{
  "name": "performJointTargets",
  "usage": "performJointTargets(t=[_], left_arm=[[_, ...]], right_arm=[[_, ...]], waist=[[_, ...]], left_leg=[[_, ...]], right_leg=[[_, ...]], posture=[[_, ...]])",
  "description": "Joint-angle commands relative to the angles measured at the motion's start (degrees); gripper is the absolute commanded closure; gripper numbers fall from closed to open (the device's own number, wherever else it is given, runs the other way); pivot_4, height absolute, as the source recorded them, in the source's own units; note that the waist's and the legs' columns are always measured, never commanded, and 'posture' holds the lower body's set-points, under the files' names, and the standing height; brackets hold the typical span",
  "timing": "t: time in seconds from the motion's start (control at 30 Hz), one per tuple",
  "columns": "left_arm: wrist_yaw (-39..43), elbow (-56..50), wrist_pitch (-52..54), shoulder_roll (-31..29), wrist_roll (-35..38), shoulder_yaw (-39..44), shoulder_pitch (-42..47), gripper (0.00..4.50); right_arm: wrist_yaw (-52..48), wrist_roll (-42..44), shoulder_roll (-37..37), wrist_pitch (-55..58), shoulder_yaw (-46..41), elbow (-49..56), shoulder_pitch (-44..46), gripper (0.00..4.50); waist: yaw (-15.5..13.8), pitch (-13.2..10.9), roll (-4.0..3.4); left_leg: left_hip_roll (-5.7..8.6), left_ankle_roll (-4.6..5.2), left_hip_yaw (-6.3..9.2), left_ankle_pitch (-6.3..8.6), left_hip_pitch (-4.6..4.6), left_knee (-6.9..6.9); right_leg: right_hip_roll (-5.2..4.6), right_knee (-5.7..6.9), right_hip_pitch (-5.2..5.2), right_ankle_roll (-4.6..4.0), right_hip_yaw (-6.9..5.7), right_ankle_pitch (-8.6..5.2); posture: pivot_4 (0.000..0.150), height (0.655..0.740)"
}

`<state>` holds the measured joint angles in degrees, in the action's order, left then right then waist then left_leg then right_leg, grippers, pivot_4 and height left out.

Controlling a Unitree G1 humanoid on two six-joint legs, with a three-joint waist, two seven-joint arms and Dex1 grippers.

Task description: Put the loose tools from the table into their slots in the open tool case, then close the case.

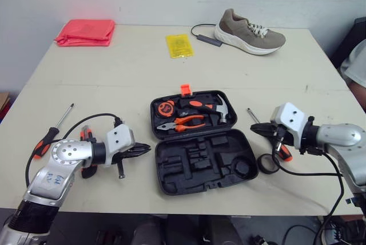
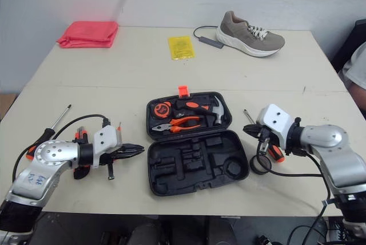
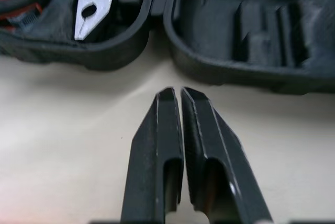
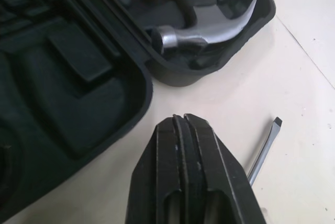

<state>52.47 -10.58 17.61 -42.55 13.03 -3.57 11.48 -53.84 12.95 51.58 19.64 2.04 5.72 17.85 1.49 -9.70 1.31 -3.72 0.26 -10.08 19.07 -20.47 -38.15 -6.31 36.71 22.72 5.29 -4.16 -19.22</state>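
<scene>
The black tool case (image 1: 201, 168) lies open mid-table. Its far half holds a tape measure (image 1: 166, 108), orange-handled pliers (image 1: 183, 123) and a hammer (image 1: 220, 108); the near half's slots are bare. My left gripper (image 1: 147, 149) is shut on nothing, just left of the case. My right gripper (image 1: 253, 127) is shut too, just right of the case, above a flat screwdriver (image 4: 263, 149) with an orange handle (image 1: 285, 154). Another screwdriver (image 1: 51, 134) lies far left. Orange-black tools (image 1: 86, 135) and a small black tool (image 1: 120, 169) sit beside my left arm.
A black tape roll (image 1: 266, 163) lies right of the case. At the back stand a tan shoe (image 1: 249, 31), a cable (image 1: 207, 39), a yellow packet (image 1: 179, 46) and a pink cloth (image 1: 86, 32). A person (image 1: 357, 64) sits at the right edge.
</scene>
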Motion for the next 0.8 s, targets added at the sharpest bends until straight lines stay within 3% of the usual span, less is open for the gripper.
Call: performJointTargets(t=[0.03, 0.5, 0.8], left_arm=[[-1.63, -0.93, 1.48, 1.24, -1.17, -1.21, 2.14, 4.45], [-1.77, 4.98, 0.52, 6.24, -3.84, -5.12, 8.45, 4.45], [-1.01, 11.35, -1.0, 7.66, -5.6, -5.66, 13.56, 4.45]], right_arm=[[0.62, -2.64, -1.22, -1.92, 1.06, -2.23, 2.2, 4.5], [-1.31, -7.38, -8.2, -9.48, 4.93, -14.6, 8.31, 4.5], [-4.65, -5.82, -8.9, -9.51, 4.75, -11.04, 5.91, 4.5]], waist=[[-0.09, 0.0, 0.0], [-0.09, 0.0, -0.01], [-0.27, 0.0, -0.01]], left_leg=[[0.01, 0.01, 0.01, -0.01, -0.02, -0.01], [0.02, 0.04, 0.02, -0.04, -0.09, -0.09], [0.02, 0.05, 0.06, -0.05, -0.09, -0.11]], right_leg=[[-0.02, 0.01, 0.0, 0.0, -0.04, 0.0], [0.02, 0.08, 0.03, 0.01, -0.12, 0.01], [0.02, 0.13, 0.03, 0.01, -0.15, 0.01]], posture=[[0.15, 0.74], [0.15, 0.74], [0.15, 0.74]])
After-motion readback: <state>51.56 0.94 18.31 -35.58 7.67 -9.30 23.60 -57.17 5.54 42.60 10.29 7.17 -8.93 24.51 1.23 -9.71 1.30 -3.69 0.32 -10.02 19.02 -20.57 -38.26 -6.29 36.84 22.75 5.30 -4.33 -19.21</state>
